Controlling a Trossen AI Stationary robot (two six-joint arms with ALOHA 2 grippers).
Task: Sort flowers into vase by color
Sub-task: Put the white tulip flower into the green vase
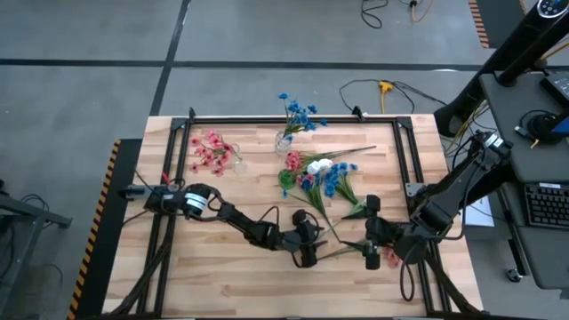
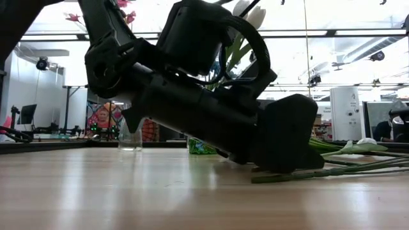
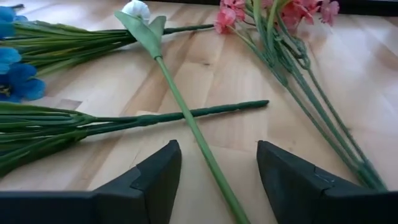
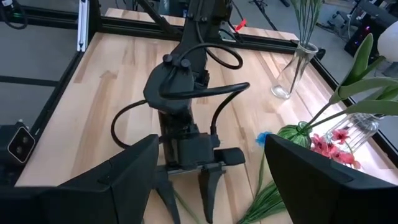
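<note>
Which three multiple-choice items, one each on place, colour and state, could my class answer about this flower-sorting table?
1. Where is the left gripper?
A. Above a vase
B. Low over the table beside the loose flowers
C. Off the table

2. What colour are the blossoms in the vase on the left arm's side?
A. White
B. Blue
C. Pink

3. How do the left gripper's fingers stand?
A. Open, one on each side of a green stem
B. Shut on a vase
C. Shut on nothing

Answers:
1 B: the high view shows the left gripper down by the table, next to the loose flowers.
2 C: pink blossoms fill that vase.
3 A: the left wrist view shows the fingers apart with the green stem running between them.
</note>
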